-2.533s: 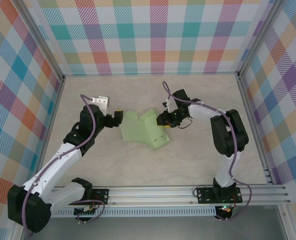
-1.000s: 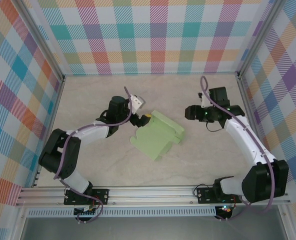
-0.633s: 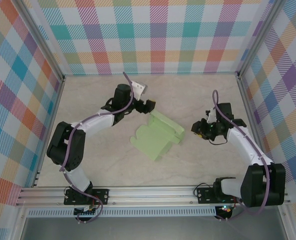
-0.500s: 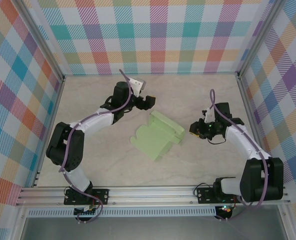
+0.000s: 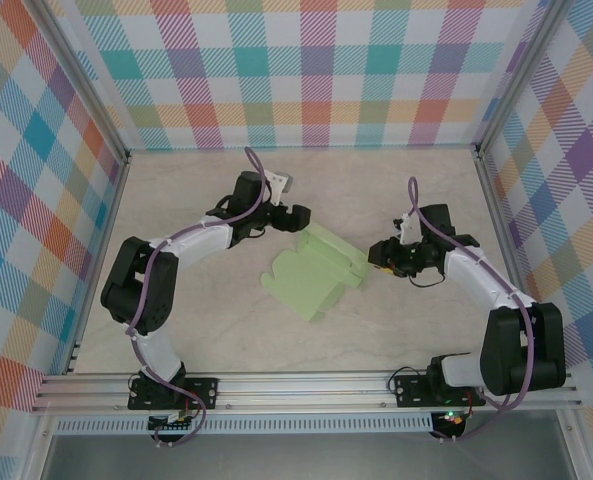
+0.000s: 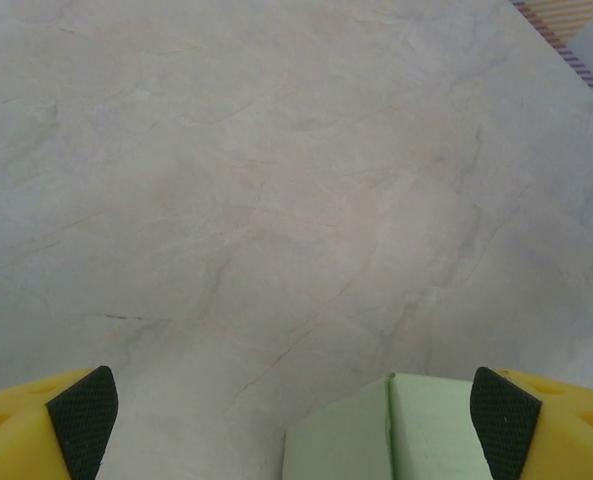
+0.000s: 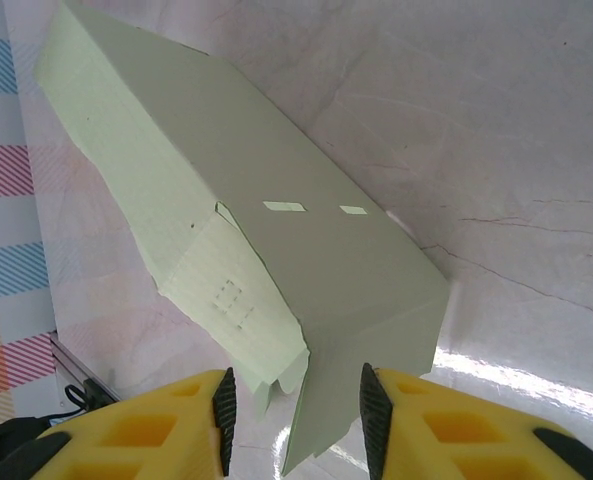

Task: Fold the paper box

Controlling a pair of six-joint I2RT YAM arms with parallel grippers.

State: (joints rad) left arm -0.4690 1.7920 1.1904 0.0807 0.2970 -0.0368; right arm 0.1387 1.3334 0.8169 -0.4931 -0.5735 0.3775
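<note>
My right gripper (image 7: 294, 400) stands part-open, pads (image 7: 224, 405) above and just short of the box's (image 7: 276, 230) end, the flap not yet between them. My left gripper (image 6: 294, 412) gapes wide just over another corner. The half-folded box lies mid-table (image 5: 196, 310), between both arms. To crease it cleanly, I judge I should close squarely on the flap, turn it along its score, and brace the far side with the left.

Paper box (image 5: 311, 275) pale green — walls (image 5: 306, 70) pastel plaid.
</note>
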